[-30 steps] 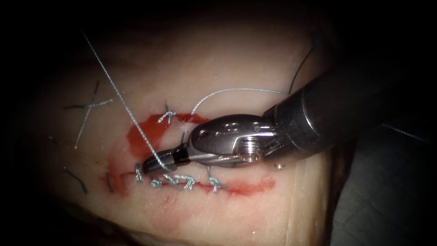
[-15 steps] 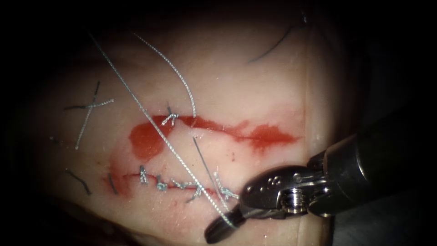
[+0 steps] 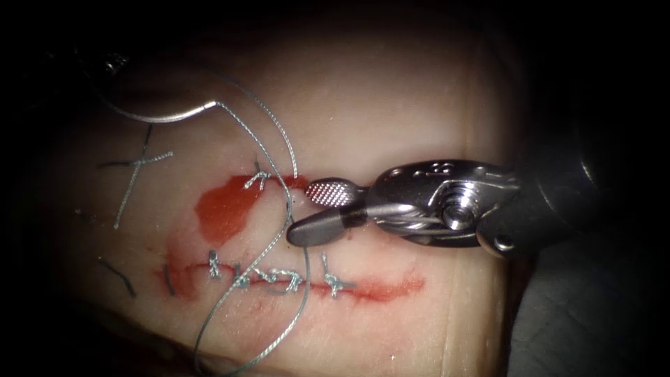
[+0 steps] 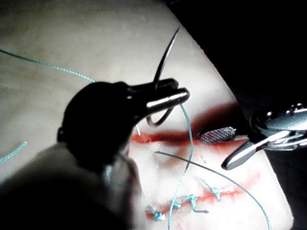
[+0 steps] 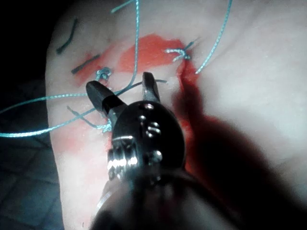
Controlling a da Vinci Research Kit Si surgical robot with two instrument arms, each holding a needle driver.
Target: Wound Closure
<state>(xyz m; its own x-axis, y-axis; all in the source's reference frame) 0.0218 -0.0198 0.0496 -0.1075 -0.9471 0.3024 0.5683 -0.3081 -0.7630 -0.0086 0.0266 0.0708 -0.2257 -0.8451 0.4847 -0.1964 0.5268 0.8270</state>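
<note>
- Over the tissue [image 3: 391, 105], in the endoscope view, the right arm's tool [image 3: 322, 209] reaches in from the right with its jaws parted; the ribbed face of the upper jaw shows, the lower jaw lies under it, and nothing sits between them.
- Its tips hang just above the upper cut [image 3: 279, 183], near the single knotted stitch [image 3: 257, 180] and the pool of red fluid [image 3: 227, 209].
- Up at the far left of that view, the curved needle [image 3: 164, 115] lies clear of the tissue, with its far end lost in shadow; the thread [image 3: 279, 146] runs from its near end and falls in loose loops across both cuts.
- The lower cut [image 3: 377, 286] carries a row of knotted stitches [image 3: 269, 278].
- Short cut ends of thread [image 3: 136, 178] lie on the tissue left of the cuts.
- What the endoscope view hides in shadow, the left wrist view makes plain: the left arm's tool [image 4: 168, 93] has its jaws clamped on the needle [image 4: 165, 52] about mid-curve, point standing up and free of the tissue.
- That same view also catches the right arm's tool [image 4: 225, 148] with its jaws apart.
- From the right wrist view, the right arm's tool [image 5: 122, 86] shows two spread jaws above the red fluid [image 5: 148, 52], with thread [image 5: 48, 127] lying under them, not gripped.
</note>
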